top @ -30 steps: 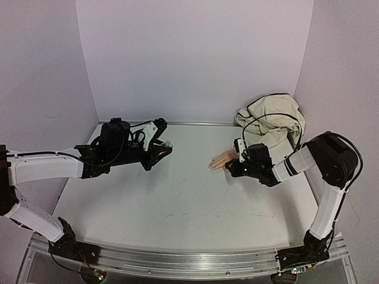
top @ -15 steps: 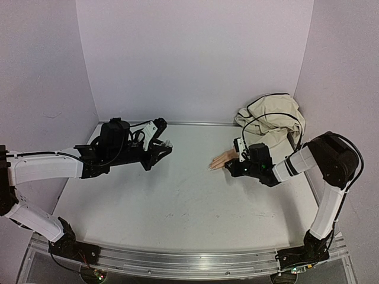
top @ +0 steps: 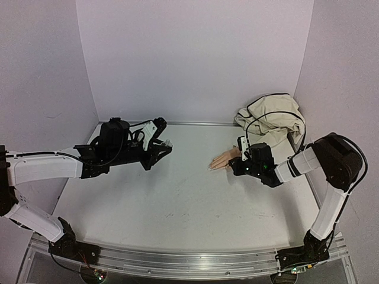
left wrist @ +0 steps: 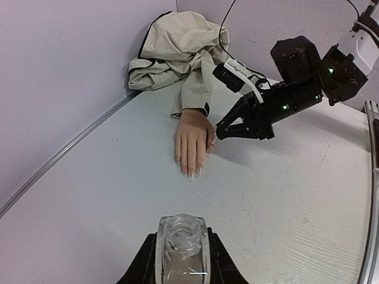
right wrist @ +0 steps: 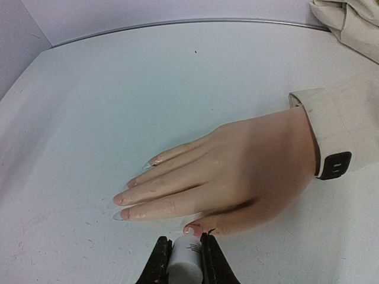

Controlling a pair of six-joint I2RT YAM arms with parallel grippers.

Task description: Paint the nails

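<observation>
The peach mannequin hand (top: 221, 160) lies flat on the table, its fingers pointing left, with a beige sleeve (right wrist: 349, 112) and a dark wrist band (right wrist: 334, 165). Its long pale nails (right wrist: 120, 215) show in the right wrist view, where the thumb nail (right wrist: 191, 228) has a reddish smear. My right gripper (right wrist: 185, 244) is shut on a white brush cap (right wrist: 186, 263), and its tip is at the thumb nail. My left gripper (left wrist: 182, 239) is shut on an open clear bottle (left wrist: 182, 248), held at the far left (top: 166, 144), well apart from the hand (left wrist: 192, 139).
A crumpled beige garment (top: 270, 120) with a black cable over it fills the back right corner. Purple walls (top: 195, 59) close off the back and both sides. The white table (top: 177, 201) carries faint scratches.
My right wrist has shifted slightly at the mannequin hand's thumb. The left arm and its bottle have not moved.
</observation>
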